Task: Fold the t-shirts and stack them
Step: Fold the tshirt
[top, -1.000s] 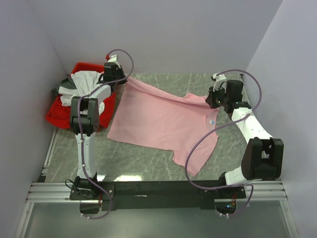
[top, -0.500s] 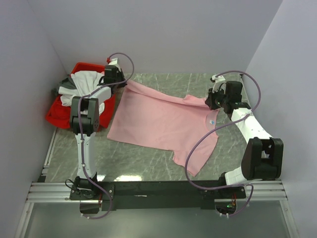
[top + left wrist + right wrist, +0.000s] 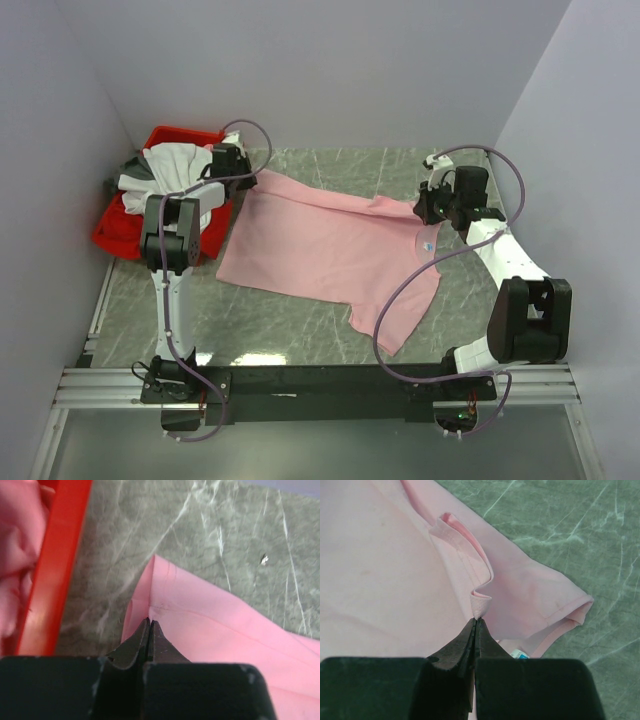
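A light pink t-shirt [image 3: 330, 245] lies spread across the marble table, with a small blue mark [image 3: 428, 248] near its right side. My left gripper [image 3: 243, 178] is shut on the shirt's far-left corner, next to the red bin; the left wrist view shows the pinched cloth [image 3: 210, 630] at the closed tips [image 3: 149, 622]. My right gripper [image 3: 424, 208] is shut on the shirt's far-right edge; the right wrist view shows a pinched fold [image 3: 481, 602] at the tips [image 3: 475, 620]. White and dark grey shirts [image 3: 165, 172] lie heaped in the bin.
The red plastic bin [image 3: 112, 232] stands at the far left, its rim close beside my left gripper [image 3: 55, 565]. Lilac walls close in the back and both sides. The table's near edge meets a metal rail [image 3: 320, 385].
My left gripper has come down toward the table with its end of the shirt's far edge. That edge was held up in the air before and now is lower at its left end.
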You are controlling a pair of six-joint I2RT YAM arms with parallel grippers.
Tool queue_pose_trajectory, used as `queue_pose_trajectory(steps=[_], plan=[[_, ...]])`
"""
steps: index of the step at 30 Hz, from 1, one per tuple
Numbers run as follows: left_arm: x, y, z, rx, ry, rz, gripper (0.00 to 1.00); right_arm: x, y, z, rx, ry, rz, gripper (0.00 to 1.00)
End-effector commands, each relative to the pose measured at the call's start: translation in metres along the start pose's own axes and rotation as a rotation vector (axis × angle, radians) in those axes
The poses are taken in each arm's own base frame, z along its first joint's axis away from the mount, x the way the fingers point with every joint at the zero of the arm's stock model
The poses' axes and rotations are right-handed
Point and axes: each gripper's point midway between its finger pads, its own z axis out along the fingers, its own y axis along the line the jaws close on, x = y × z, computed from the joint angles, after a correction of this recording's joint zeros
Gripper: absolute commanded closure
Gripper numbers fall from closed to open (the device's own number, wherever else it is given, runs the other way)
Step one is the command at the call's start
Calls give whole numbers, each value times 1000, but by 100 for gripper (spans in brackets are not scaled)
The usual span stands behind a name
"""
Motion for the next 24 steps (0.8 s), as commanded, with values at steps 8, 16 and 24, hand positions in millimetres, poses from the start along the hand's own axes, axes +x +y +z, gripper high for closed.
queue_pose_trajectory(steps=[8, 16, 24], plan=[[-30, -15, -21, 42, -70, -6, 96, -6, 6, -5, -15, -22, -25, 100], [-37, -11, -30, 22, -77, 0, 94, -4, 7, -8, -14, -20, -29, 100], [-38, -5, -39, 14, -81, -8, 89, -2, 5, -12, 8, -22, -43, 100]])
